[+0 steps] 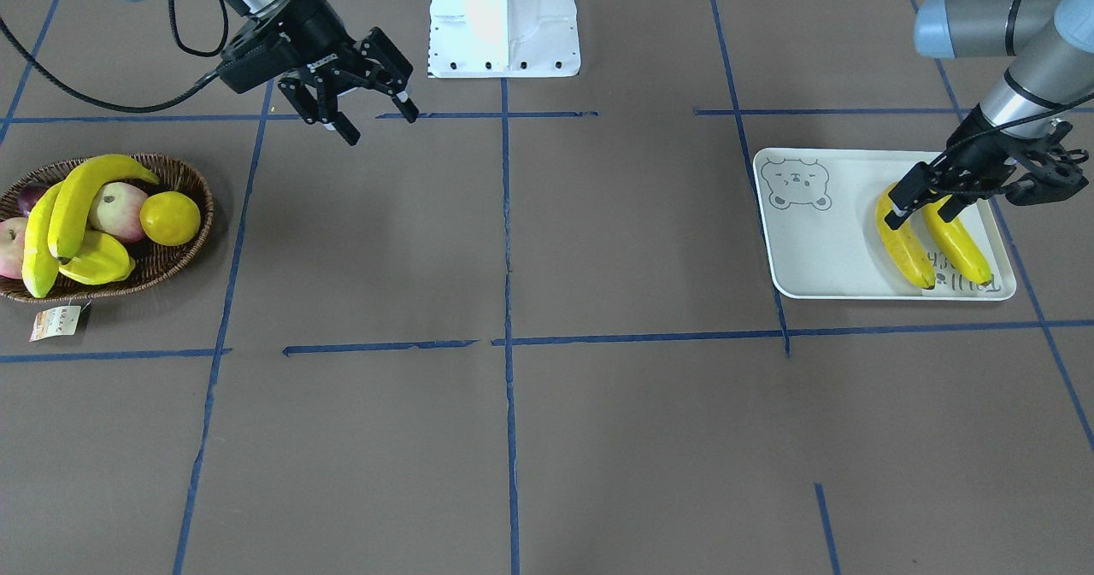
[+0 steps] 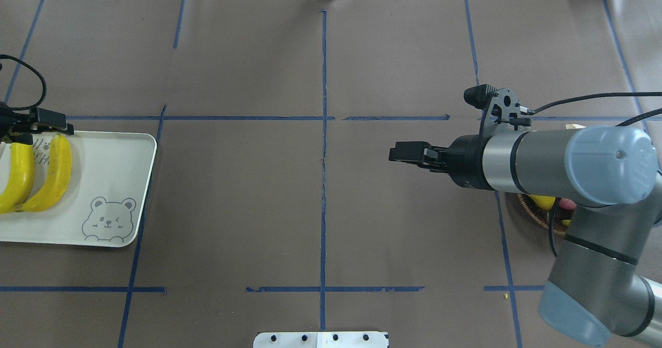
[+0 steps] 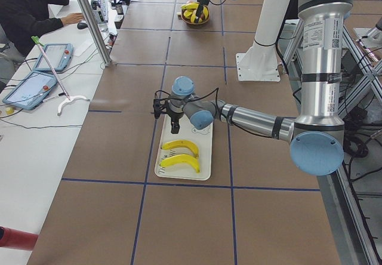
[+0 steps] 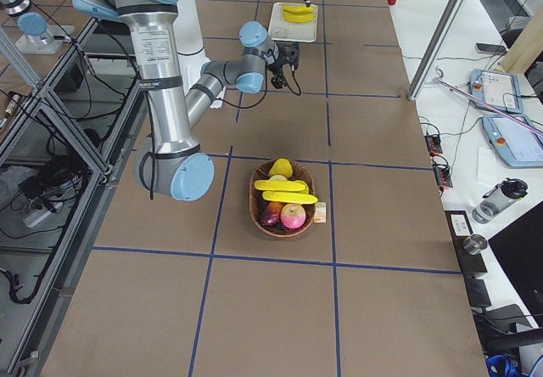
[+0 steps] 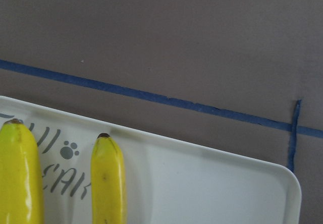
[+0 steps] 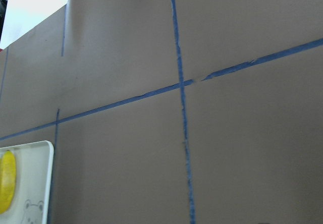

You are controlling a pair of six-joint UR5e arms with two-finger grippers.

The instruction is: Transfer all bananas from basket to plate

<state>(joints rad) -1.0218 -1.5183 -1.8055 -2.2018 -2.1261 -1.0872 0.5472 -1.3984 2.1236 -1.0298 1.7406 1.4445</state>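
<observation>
Right gripper [image 1: 381, 127], upper left: spread, empty. Bananas [image 1: 79, 201] in basket [image 1: 190, 246], lower left of it (long axes near vertical); right arm nearer.

The plate [image 1: 820, 250] lies at the robot's left end of the table [image 1: 513, 438], with two bananas [image 1: 904, 255] side by side on it, over the lettering [image 1: 970, 282]. The basket [image 1: 203, 216] stands at the right end, holding two more bananas [image 1: 81, 199] on top of other fruit [image 1: 171, 218].

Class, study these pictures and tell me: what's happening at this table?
Two bananas lie on the plate, the left gripper open over them. Two more bananas sit in the basket with other fruit. The right gripper hangs open and empty near the basket. The transfer is half done.
</observation>
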